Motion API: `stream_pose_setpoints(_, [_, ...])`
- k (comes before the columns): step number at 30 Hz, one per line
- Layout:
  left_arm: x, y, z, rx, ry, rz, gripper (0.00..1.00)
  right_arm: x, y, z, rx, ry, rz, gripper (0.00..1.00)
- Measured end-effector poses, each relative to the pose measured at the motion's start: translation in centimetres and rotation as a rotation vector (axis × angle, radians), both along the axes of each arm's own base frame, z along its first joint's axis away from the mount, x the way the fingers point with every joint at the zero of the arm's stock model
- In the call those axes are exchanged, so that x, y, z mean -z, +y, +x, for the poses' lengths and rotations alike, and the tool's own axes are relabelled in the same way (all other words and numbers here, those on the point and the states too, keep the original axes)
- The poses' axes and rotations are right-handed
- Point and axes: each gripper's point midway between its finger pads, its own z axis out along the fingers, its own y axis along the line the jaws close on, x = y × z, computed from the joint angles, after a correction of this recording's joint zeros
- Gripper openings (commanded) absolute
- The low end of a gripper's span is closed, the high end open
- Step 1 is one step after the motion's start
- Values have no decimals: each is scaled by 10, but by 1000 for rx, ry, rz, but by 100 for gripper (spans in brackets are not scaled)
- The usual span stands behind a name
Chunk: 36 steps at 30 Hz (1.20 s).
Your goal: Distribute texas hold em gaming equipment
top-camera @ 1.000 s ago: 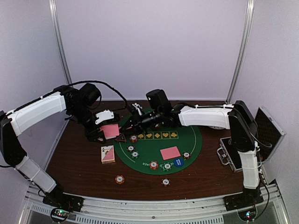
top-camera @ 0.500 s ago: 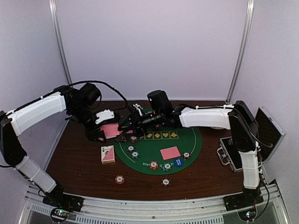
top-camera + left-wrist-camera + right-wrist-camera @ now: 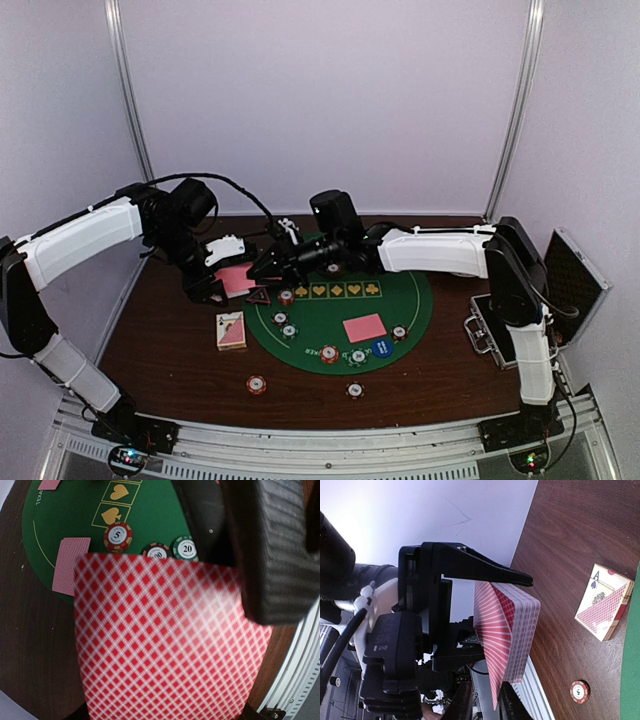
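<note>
About ten chips (image 3: 286, 296), one card box (image 3: 231, 330), one deck (image 3: 165, 640) (pink lattice backs) gripped by left pincer (image 3: 502, 615); right pincer's (image 3: 487, 700) grip unclear.

An open silver-edged black case (image 3: 578, 272) lies at the right edge of the dark wooden table (image 3: 170, 370).

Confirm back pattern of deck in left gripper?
Red-and-white diamond lattice on the deck; clearest in left wrist view.
</note>
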Motion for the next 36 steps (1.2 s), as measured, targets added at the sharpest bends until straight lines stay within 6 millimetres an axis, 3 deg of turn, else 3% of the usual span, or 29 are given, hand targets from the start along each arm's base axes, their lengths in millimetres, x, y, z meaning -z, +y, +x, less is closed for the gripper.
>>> stream_pose_setpoints(6, [0,0,0,0,2,0,0,0,0,-1,-4,9,-1,9])
stream_pose_setpoints(11, [2,0,0,0,6,3,0,4,-2,0,-1,17,-6,8])
stream_pose_setpoints(17, [4,-1,0,2,14,2,0,22,-9,2,11,47,-40,3])
stream_pose_setpoints(24, [4,-2,0,2,16,2,0,26,-15,5,19,50,-40,0])
stream_pose_setpoints(36, [6,-2,0,2,19,4,0,15,-43,21,88,81,-2,0])
